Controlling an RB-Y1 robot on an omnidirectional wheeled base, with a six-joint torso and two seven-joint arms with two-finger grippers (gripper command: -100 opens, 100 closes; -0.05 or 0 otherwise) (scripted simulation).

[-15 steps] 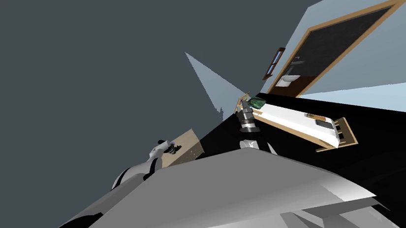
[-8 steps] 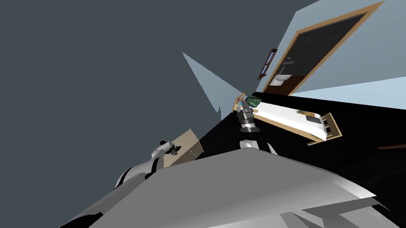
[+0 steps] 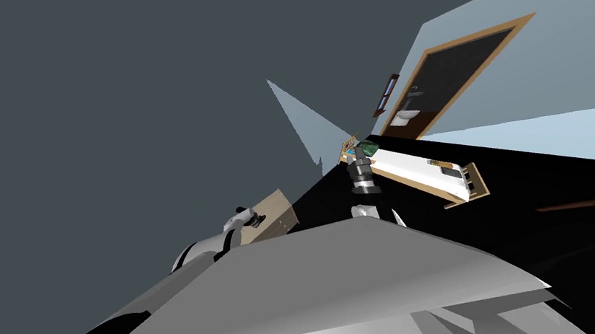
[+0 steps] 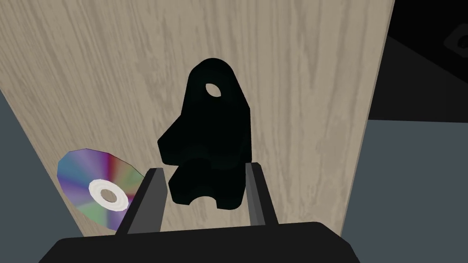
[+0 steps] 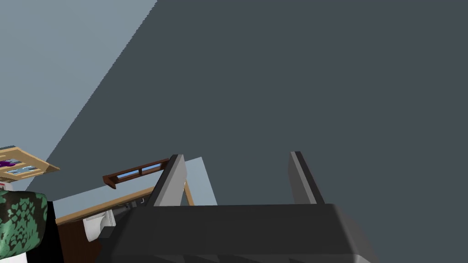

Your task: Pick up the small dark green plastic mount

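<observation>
Left gripper (image 4: 204, 168) closed narrow on the near-black green mount (image 4: 212, 132), over a pale wood board (image 4: 297, 114).
Both fingers press the sides of the mount's notched lower end; its rounded end, with a hole, points away from the gripper body; whether the mount touches the board cannot be told; an iridescent disc (image 4: 98, 187) lies on the board just outside one finger; in the head view, the left gripper sits at 8 o'clock from the right gripper (image 5: 236, 155), whose fingers stand wide apart, empty.

The left end effector (image 4: 204, 169), low and left of centre in the head view, presses both fingers against the dark mount (image 4: 210, 132). The right end effector (image 5: 235, 157), at centre frame, points upward with fingers spread.
</observation>
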